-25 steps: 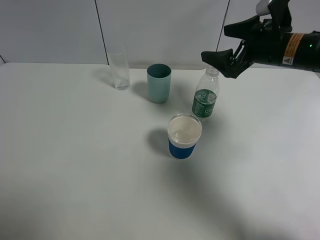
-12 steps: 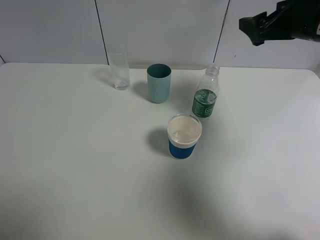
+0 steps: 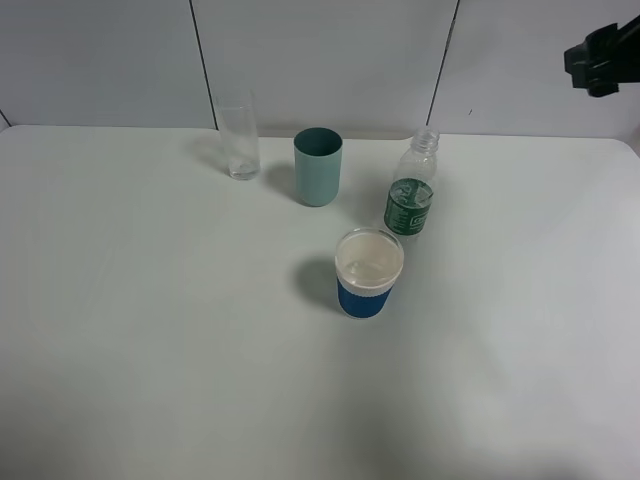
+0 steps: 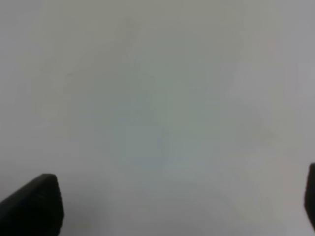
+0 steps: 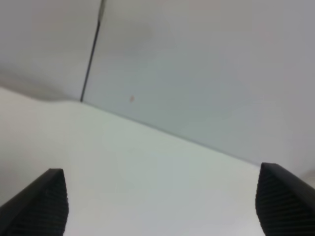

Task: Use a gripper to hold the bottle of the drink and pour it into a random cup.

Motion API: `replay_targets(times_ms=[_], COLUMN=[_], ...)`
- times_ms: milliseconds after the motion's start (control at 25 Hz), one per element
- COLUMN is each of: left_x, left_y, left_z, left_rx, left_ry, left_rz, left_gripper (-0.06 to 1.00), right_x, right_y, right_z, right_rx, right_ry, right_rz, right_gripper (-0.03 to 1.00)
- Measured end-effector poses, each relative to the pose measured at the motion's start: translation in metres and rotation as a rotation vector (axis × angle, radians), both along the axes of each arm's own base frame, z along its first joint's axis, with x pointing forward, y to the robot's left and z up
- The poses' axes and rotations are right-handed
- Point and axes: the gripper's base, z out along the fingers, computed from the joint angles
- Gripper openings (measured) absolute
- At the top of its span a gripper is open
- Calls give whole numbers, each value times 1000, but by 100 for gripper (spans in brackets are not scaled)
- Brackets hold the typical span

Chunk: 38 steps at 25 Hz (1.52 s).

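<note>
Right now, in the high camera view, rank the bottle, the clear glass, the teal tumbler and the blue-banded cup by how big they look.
1. bottle of the drink, tallest
2. blue-banded cup and teal tumbler, about alike; the cup sits nearer the camera, so I won't rank them
3. clear glass, slimmest

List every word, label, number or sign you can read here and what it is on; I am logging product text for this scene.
Bottle label: the bottle has a dark green label with white print, too small and blurred to read.
Blue-banded cup: no text visible.
Teal tumbler: no text visible.
Clear glass: no text visible.
Wrist views: only plain surfaces and dark pincer tips, no text.
</note>
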Motion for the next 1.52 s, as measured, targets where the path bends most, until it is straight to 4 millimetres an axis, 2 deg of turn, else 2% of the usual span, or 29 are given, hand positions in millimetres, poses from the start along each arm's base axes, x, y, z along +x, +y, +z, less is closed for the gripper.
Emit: replay_targets(times_ms=[160, 200, 400, 600, 1040, 1120, 1280, 1520], left_x=[0, 0, 0, 0, 0, 0, 0, 0], left_y=[0, 0, 0, 0, 0, 0, 0, 0], left_z=[0, 0, 0, 0, 0, 0, 0, 0], left_rx=[0, 0, 0, 0, 0, 0, 0, 0], left_ry=[0, 0, 0, 0, 0, 0, 0, 0], left_rz=[0, 0, 0, 0, 0, 0, 0, 0], left_gripper=[99, 99, 99, 99, 99, 99, 99, 99], right_x=[-26, -26, -65, -101, -182, -197, -224, -267], right_y=[-2, -2, -6, -10, -15, -16, -19, -15], right_z=[17, 17, 35, 38, 54, 54, 52, 43], right_rx=[2, 2, 12, 11, 42, 52, 54, 149], right_ry=[8, 8, 34, 131, 78, 69, 63, 41], right_rz=[-21, -21, -58, -102, -146, -156, -183, -164], right_gripper=[76, 76, 76, 76, 76, 79, 95, 99])
